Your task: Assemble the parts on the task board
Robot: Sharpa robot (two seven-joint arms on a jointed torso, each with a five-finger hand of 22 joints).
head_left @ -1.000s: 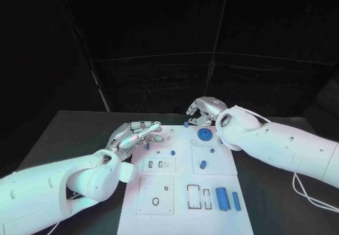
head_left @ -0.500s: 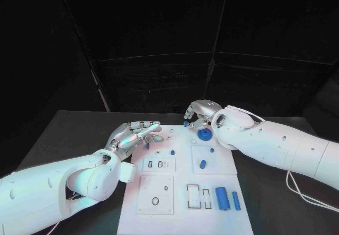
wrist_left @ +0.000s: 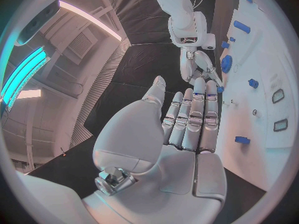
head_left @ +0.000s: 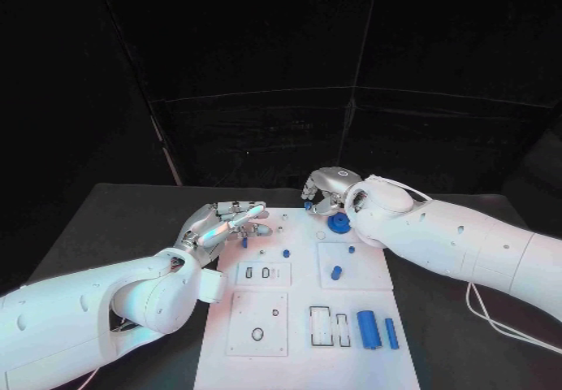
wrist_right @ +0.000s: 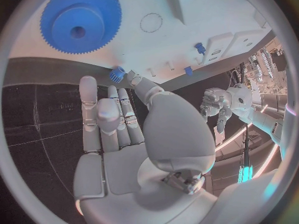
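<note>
The white task board (head_left: 302,361) lies in the middle of the table. A large blue gear (head_left: 339,223) (wrist_right: 79,25) (wrist_left: 226,63) sits near its far edge. A small blue gear (head_left: 308,206) (wrist_right: 116,74) lies at the far edge. My right hand (head_left: 328,185) (wrist_right: 118,129) is over it, its thumb and fingertips close on either side; whether they touch it I cannot tell. My left hand (head_left: 228,221) (wrist_left: 187,124) hovers over the board's far left corner, fingers straight and holding nothing. A short blue peg (head_left: 245,241) stands just beneath it.
Other blue parts lie on the board: a small stud (head_left: 286,253), an oval piece (head_left: 336,272), and a thick bar (head_left: 366,329) beside a thin bar (head_left: 391,333) near the front right. Empty slots (head_left: 257,334) are cut at the front left. Black table (head_left: 105,227) surrounds the board.
My right hand has moved left and slightly down, over the small blue gear, which has stayed in place. The left hand has not moved.
</note>
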